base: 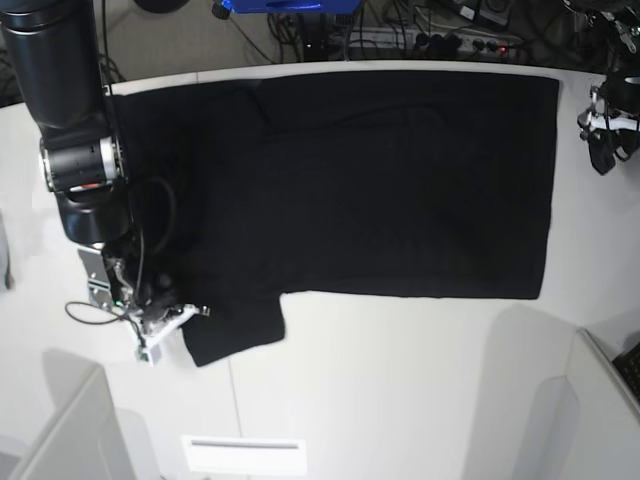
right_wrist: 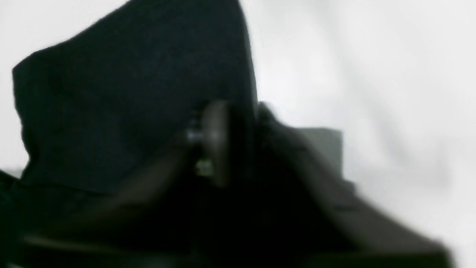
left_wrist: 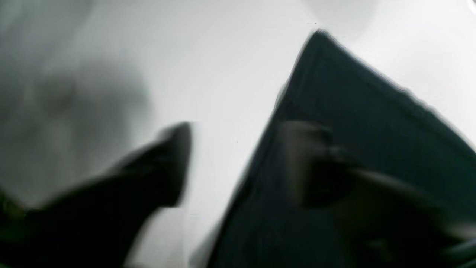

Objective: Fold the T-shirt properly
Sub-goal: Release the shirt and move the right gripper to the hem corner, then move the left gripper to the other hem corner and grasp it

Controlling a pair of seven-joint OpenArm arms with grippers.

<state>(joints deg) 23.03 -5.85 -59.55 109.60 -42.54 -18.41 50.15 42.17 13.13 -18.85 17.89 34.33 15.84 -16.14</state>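
The black T-shirt [base: 380, 180] lies spread flat on the white table [base: 400, 380], plain side up, with one sleeve [base: 235, 325] sticking out at the front left. My right gripper [base: 170, 318] is at that sleeve's edge. In the right wrist view the gripper [right_wrist: 247, 137] is closing on the T-shirt [right_wrist: 130, 93], still slightly open; the picture is blurred. My left gripper [base: 603, 155] is just beyond the shirt's right edge. In the blurred left wrist view it [left_wrist: 241, 163] is open, one finger [left_wrist: 308, 160] over a corner of the T-shirt [left_wrist: 372, 130].
Cables and a power strip [base: 440, 30] run along the table's far edge. A white label [base: 245, 455] lies near the front edge. Grey panels stand at the front left [base: 70, 430] and front right [base: 600, 400].
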